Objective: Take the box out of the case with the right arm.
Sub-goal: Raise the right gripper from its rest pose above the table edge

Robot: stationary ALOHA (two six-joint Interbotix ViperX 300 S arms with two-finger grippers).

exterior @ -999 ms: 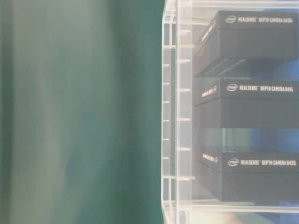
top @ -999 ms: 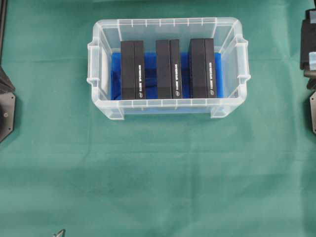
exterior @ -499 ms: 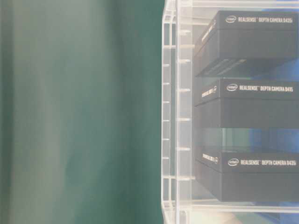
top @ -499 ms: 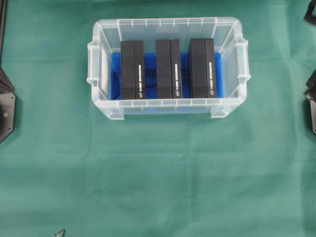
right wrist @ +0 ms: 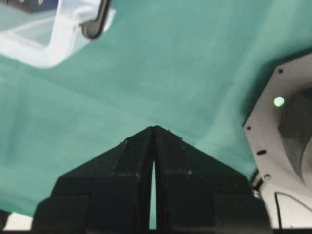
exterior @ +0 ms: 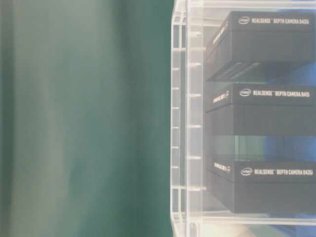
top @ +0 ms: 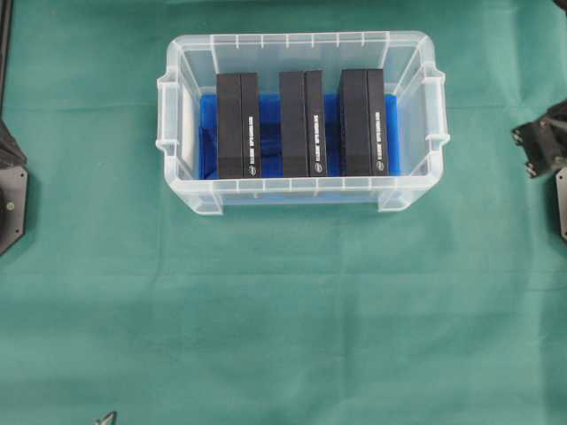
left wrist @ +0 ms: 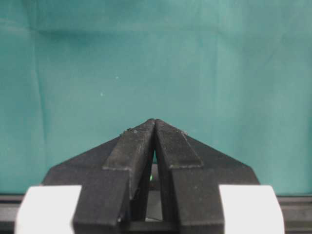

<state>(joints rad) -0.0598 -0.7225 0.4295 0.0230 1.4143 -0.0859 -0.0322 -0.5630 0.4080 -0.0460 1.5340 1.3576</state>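
On the green bench [top: 283, 301] you have the clear case [top: 302, 41] holding three black boxes [top: 306, 123] on edge, side by side with gaps, on its blue lining. They look stiff, light and smooth, so pinch one across its narrow top edge. The right gripper [right wrist: 154, 128] and left gripper [left wrist: 155, 120] both have jaws shut and empty, the right one well clear of the case.

clear case [top: 301, 199], blue lining; black boxes [top: 237, 125]; green cloth [top: 283, 310]
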